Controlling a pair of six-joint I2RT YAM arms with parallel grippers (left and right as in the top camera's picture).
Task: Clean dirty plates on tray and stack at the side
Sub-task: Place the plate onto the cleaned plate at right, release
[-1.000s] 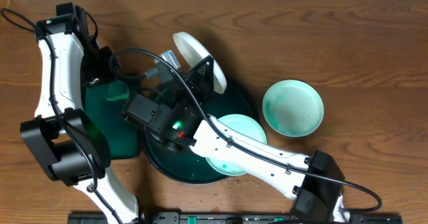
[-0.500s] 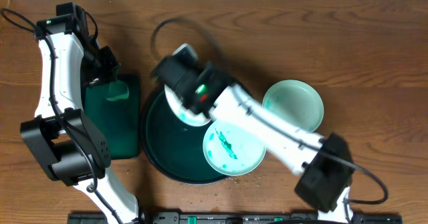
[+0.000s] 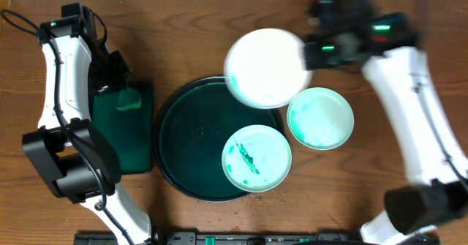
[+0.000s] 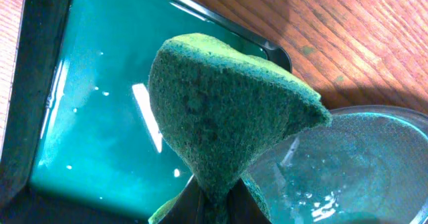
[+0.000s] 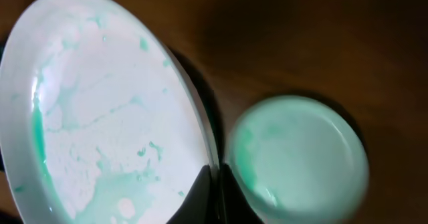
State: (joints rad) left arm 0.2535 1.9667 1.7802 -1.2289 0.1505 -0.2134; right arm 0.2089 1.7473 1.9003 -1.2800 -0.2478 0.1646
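One plate aloft, one sponge pinched.

From above: the right gripper (image 3: 308,53), blurred, grips the rim of a white plate (image 3: 265,68) held over the tray's (image 3: 183,139) far right edge. A streaked plate (image 3: 257,158) lies on the tray, and a mint plate (image 3: 320,118) sits on the table (image 3: 183,33) just beside it. The left gripper (image 3: 123,91) hangs over the small tray (image 3: 139,137). Left wrist: jaws pressed on a green sponge (image 4: 221,124), with a clear bowl (image 4: 334,164) beside it. Right wrist: fingers (image 5: 197,200) clamp the smeared white plate's rim.
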